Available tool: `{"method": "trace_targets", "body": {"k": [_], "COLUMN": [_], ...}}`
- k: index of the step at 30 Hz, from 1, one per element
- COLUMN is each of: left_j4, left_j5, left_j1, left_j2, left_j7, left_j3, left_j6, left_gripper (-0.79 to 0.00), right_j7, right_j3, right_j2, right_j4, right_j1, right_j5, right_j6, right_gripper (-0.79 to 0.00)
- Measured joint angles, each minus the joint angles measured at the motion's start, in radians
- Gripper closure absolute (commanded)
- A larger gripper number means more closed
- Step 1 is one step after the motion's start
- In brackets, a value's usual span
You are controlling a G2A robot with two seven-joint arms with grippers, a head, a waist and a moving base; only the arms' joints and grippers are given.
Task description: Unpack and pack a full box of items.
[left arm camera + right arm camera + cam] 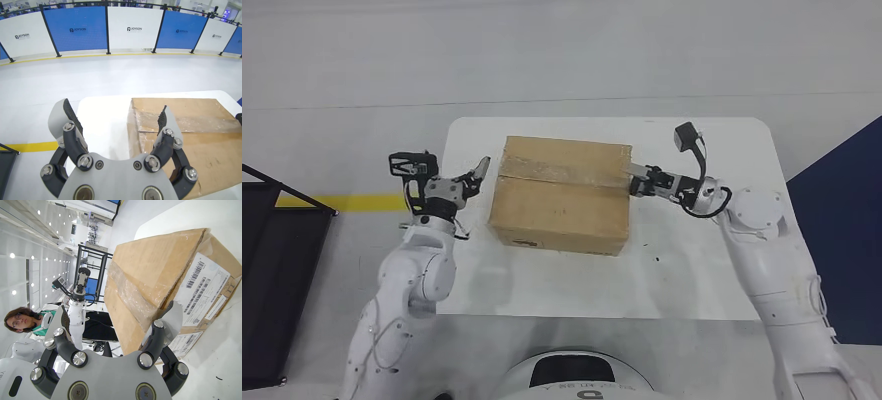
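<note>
Now the left tool (115, 104) and right tool (117, 307), both spread, flank opposite ends of the box (562, 195).

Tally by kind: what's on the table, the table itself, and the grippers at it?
cardboard box: 1
table: 1
grippers: 2, the left gripper and the right gripper, both open
Total: 4

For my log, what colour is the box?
Brown, the cardboard box, best in the top view.
</note>
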Motion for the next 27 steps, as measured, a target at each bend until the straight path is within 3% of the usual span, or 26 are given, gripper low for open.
{"method": "trace_targets", "body": {"k": [9,27], "left_j4": [0.035,0.070], "left_j5": [-0.065,-0.077], "left_j1": [0.036,0.039], "left_j2": [0.000,-0.006], "left_j7": [0.029,0.044], "left_j3": [-0.067,-0.078], "left_j6": [0.001,-0.005], "left_gripper": [-0.785,-0.785], "right_j7": [-0.031,-0.009], "right_j3": [0.005,-0.038], "right_j2": [0.004,0.007], "right_j4": [-0.005,0.008], "right_j1": [0.003,0.015], "right_j5": [0.016,0.073], "right_j6": [-0.017,-0.012], "right_gripper": [-0.785,-0.785]}}
